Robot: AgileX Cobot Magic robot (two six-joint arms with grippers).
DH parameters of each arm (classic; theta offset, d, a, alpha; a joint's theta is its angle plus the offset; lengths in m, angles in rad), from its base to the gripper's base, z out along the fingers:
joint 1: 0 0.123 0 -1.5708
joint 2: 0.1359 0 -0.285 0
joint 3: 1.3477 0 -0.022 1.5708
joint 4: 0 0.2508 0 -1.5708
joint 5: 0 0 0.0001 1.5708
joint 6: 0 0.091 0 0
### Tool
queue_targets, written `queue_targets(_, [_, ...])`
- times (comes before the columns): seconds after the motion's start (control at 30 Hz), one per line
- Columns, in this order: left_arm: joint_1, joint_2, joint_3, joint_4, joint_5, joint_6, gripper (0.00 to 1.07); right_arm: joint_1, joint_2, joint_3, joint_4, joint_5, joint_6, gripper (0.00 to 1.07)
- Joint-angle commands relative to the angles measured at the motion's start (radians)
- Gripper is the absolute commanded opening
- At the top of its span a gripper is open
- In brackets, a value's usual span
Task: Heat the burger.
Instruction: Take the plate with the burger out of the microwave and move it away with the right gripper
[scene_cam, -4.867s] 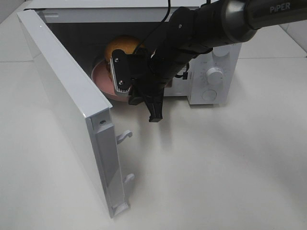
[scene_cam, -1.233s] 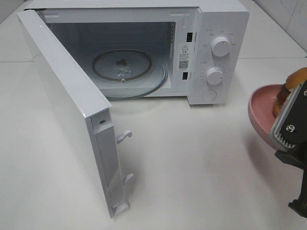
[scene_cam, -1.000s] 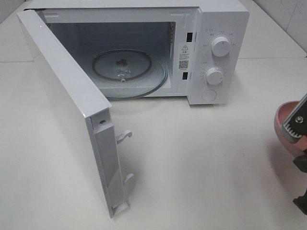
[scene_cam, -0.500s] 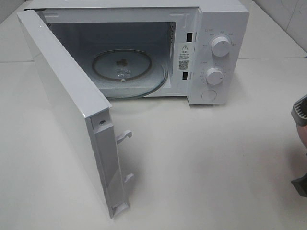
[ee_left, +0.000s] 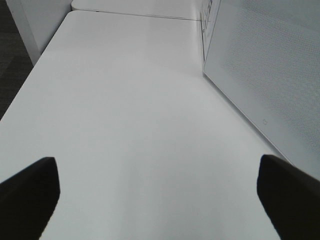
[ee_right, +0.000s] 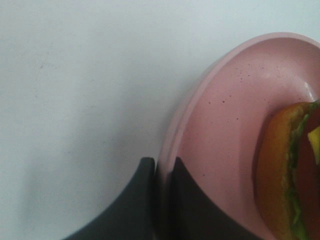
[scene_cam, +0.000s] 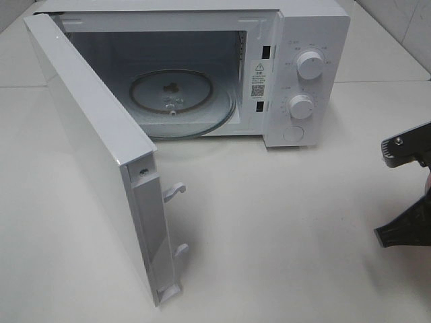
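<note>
In the right wrist view the burger (ee_right: 287,170), with an orange-brown bun and green and red layers, lies on a pink plate (ee_right: 230,100) over the white table. My right gripper (ee_right: 161,167) is shut on the plate's rim. In the exterior view only dark parts of the right arm (scene_cam: 406,149) and a sliver of the pink plate show at the right edge, and the burger is out of that view. The microwave (scene_cam: 306,40) stands with its door (scene_cam: 87,134) swung wide and a bare glass turntable (scene_cam: 180,101) inside. My left gripper (ee_left: 160,190) is open over bare table beside the microwave door (ee_left: 270,65).
Two dials (scene_cam: 309,65) and a round button sit on the microwave's right panel. The open door juts toward the front left, with its latch hooks (scene_cam: 174,192) sticking out. White table (scene_cam: 283,235) spreads in front of the microwave.
The right gripper carried the plate with the burger out of the microwave, then further right, so the plate has almost left the exterior view. The left gripper has stayed open.
</note>
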Motion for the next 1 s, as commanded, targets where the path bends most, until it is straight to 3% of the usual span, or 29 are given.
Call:
queue_targets(0.03, [0.003, -0.002, 0.003, -0.001, -0.017, 0.000, 1.00, -0.007, 0.100, -0.011, -0.148, 0.027, 0.164, 0.00])
queue_targets(0.4, [0.003, -0.002, 0.003, -0.001, -0.017, 0.000, 1.00, -0.007, 0.298, -0.011, -0.318, 0.027, 0.414, 0.02])
queue_targets(0.7, [0.003, -0.002, 0.003, -0.001, -0.017, 0.000, 1.00, -0.007, 0.401, -0.011, -0.344, 0.026, 0.512, 0.05])
queue_targets(0.87, [0.003, -0.002, 0.003, -0.001, -0.017, 0.000, 1.00, -0.007, 0.403, -0.011, -0.342, 0.025, 0.515, 0.17])
queue_targets(0.93, [0.003, -0.002, 0.003, -0.001, -0.017, 0.000, 1.00, -0.007, 0.399, -0.011, -0.339, 0.025, 0.506, 0.32])
queue_targets(0.97, [0.003, -0.002, 0.003, -0.001, -0.017, 0.000, 1.00, -0.007, 0.399, -0.011, -0.339, 0.025, 0.506, 0.32])
queue_targets(1.0, [0.003, -0.002, 0.003, -0.001, -0.017, 0.000, 1.00, -0.006, 0.384, -0.011, -0.315, 0.024, 0.486, 0.43])
